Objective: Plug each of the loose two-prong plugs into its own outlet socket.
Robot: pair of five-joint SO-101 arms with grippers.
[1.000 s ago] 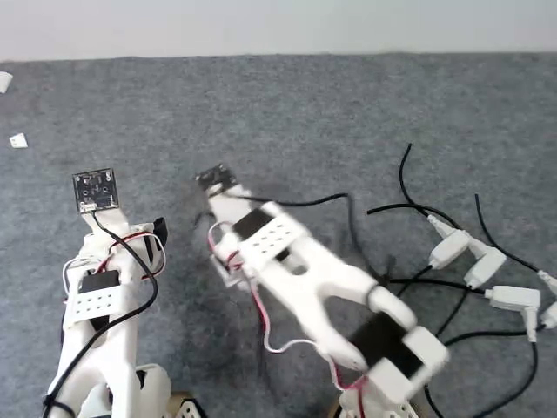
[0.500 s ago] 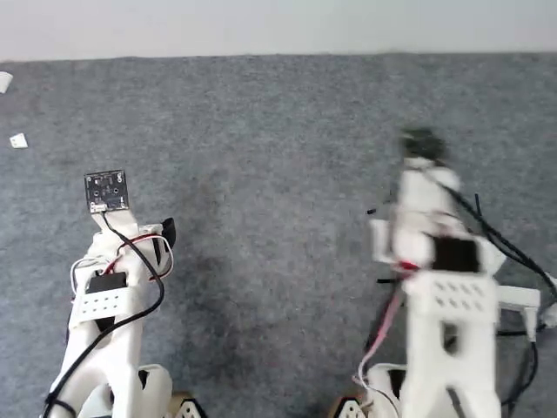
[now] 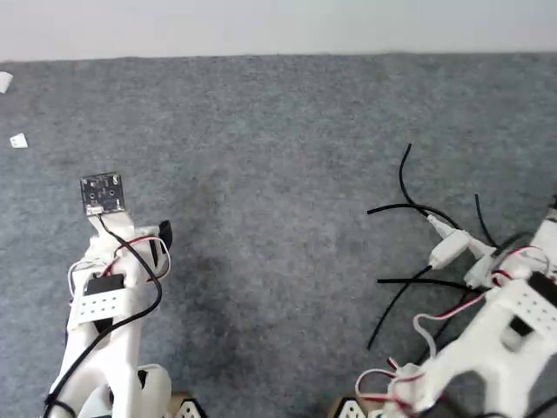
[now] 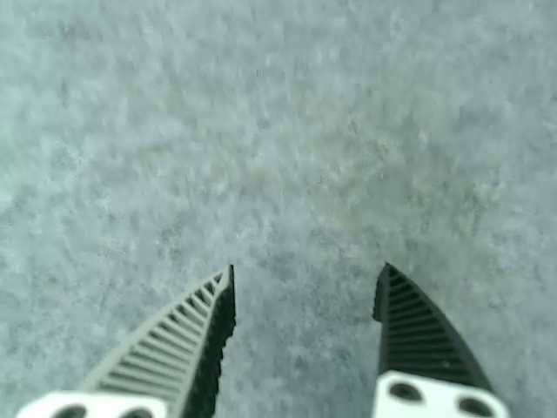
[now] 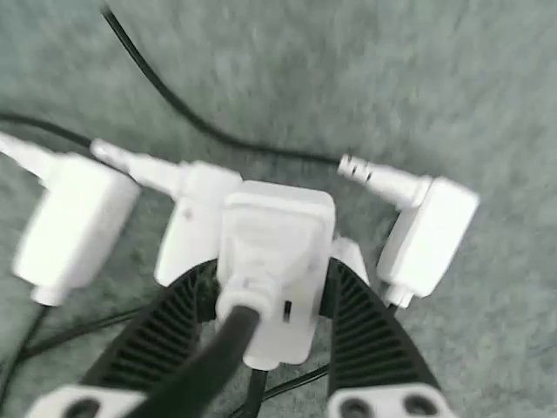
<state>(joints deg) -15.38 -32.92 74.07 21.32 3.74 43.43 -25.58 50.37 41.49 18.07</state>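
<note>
Over the table [image 3: 278,131] from above: the left arm [image 3: 97,305] sits down at 7 o'clock, the right arm [image 3: 509,335] at 5 o'clock, and the loose plugs [image 3: 450,248] lie in a white cluster out at 3 o'clock, black cords [image 3: 403,178] fanning off them toward 12 and 9. From the left arm those plugs are off at 3 o'clock and well apart; the right arm is right beside them, clearly the nearer one. On to the left wrist camera: the left hand [image 4: 308,272] is spread wide, nothing between its fingers, just grey table beneath. Now the right wrist camera, and here's the action: the right hand [image 5: 271,280] has its fingers [image 5: 165,335] against both flanks of a white plug [image 5: 277,239], gripping it by the look of it. The plug's long axis runs in line with the hand, its black cord [image 5: 222,357] trailing back toward the wrist. Neighbouring white pieces [image 5: 74,222] crowd in just beside it on either side. Which of them is a socket I can't tell, so the next move, I'd judge, hinges on finding where this plug goes in the cluster.
</note>
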